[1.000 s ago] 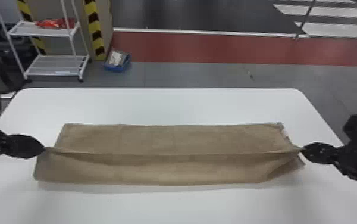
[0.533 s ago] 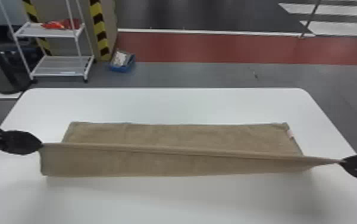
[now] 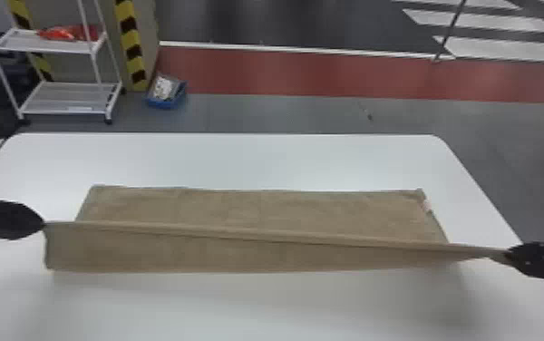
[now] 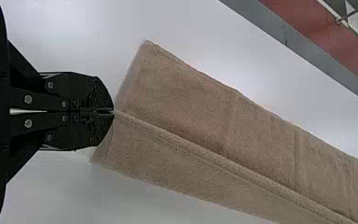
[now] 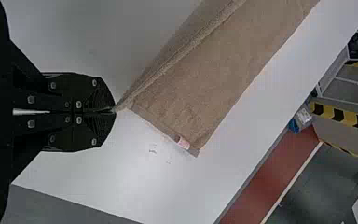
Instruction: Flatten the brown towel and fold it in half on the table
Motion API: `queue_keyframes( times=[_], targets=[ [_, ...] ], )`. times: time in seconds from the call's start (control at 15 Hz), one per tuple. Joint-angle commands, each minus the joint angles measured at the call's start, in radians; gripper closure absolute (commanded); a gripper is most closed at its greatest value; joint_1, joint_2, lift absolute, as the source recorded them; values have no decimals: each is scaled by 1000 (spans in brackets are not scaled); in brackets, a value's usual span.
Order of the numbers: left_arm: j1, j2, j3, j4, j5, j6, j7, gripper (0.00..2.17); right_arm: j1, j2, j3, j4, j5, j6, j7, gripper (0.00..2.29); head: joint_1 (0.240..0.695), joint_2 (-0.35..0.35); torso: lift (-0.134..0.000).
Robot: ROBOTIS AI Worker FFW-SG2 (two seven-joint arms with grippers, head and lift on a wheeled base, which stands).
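Note:
My left gripper point(image 3: 43, 223) is shut on the left end of the raised edge of the brown towel point(image 3: 257, 211). At the right, my right gripper point(image 3: 507, 255) holds that edge's other end, pulled out past the lying part. The edge stretches taut between them, slanting lower in the head view toward the right, while the far part lies flat on the white table point(image 3: 239, 158). In the left wrist view, the left gripper point(image 4: 113, 112) pinches a corner of the towel point(image 4: 186, 98). The right gripper point(image 5: 115, 110) is shut on a narrow tip of the towel point(image 5: 214, 84) in the right wrist view.
Beyond the table's far edge stand a white wheeled rack point(image 3: 65, 97) and a blue bin point(image 3: 167, 105) on the floor. Bare table surface lies behind the towel and in front of it.
The right gripper has moved outward to the right, drawing its end of the towel edge past the flat part. The raised edge has straightened and now slants. The left gripper has shifted little.

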Motion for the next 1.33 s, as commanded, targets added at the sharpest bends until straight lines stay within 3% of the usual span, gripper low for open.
queue_keyframes(
  times=[0.0,0.2,0.53,0.8,1.27],
  targets=[
    [-33,-7,-41,6,-22,17,-5,1197,-89,-15,58,99,26,26,9,1679,695,-123,-128],
    [-106,-10,-101,96,-43,17,4,1197,-194,-18,107,215,62,63,9,1679,695,-132,-128],
    [-210,-15,-175,224,-67,17,27,1197,-279,-22,113,298,32,136,9,1676,695,-130,-128],
    [-252,-38,-210,290,-97,17,44,1197,-341,-18,118,342,-9,182,9,1666,695,-124,-128],
    [-347,-51,-255,402,-117,17,85,1197,-503,-20,178,508,26,198,9,1659,695,-105,-128]
  ],
)
